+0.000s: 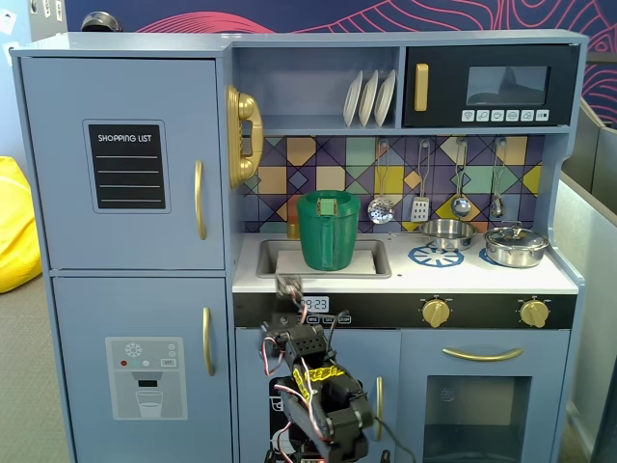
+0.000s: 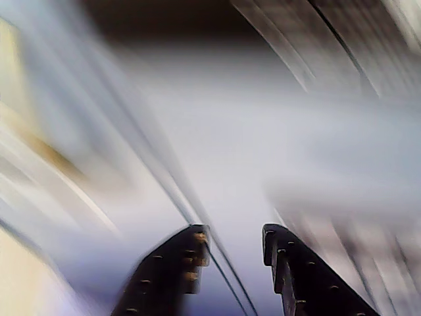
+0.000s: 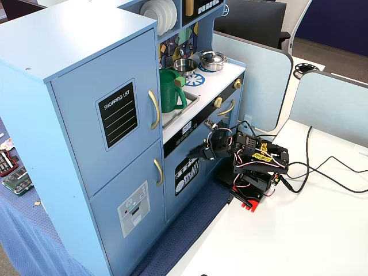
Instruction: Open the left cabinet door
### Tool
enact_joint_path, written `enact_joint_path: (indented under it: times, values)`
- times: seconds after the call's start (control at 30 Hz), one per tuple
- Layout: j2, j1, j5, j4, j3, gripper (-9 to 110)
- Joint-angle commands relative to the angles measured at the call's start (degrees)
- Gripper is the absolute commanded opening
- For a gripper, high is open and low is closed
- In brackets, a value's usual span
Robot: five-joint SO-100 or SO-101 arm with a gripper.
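Observation:
The left cabinet door (image 1: pixel 125 164) is blue-grey with a black "SHOPPING LIST" panel and a vertical gold bar handle (image 1: pixel 200 200). It is shut, and it also shows in the other fixed view (image 3: pixel 109 121) with its handle (image 3: pixel 154 109). My gripper (image 1: pixel 289 286) is low in front of the kitchen, at the black control strip under the sink, well right of and below that handle. In the other fixed view it (image 3: pixel 194 154) points at the kitchen front. The wrist view is motion-blurred; the gripper (image 2: pixel 233 238) is open and empty, with a black finger (image 2: pixel 187 263) on each side.
A lower door with a water-dispenser graphic (image 1: pixel 145 371) is below the left door. A green pitcher (image 1: pixel 328 230) stands in the sink, and pots (image 1: pixel 516 246) stand on the stove. A small dish-rack door (image 3: pixel 185 175) is behind the gripper. Cables (image 3: pixel 322 169) lie on the white table.

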Motion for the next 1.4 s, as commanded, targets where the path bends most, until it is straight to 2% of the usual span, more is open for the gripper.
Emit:
enact_joint_path:
  times: [0.0,0.2,0.5,0.87,1.37]
  values:
    - [-5.2,-9.4,-4.6,-12.3,-12.7,11]
    - [-14.9,-15.8,-11.5,-16.5,-27.7,16]
    - [-27.5,-12.9,-12.2,-20.0,-43.5,20]
    - [-41.2,-10.8,-12.2,-29.1,-54.3,19]
    - [-49.7,-21.6,-17.4,-30.4,-62.6,18]
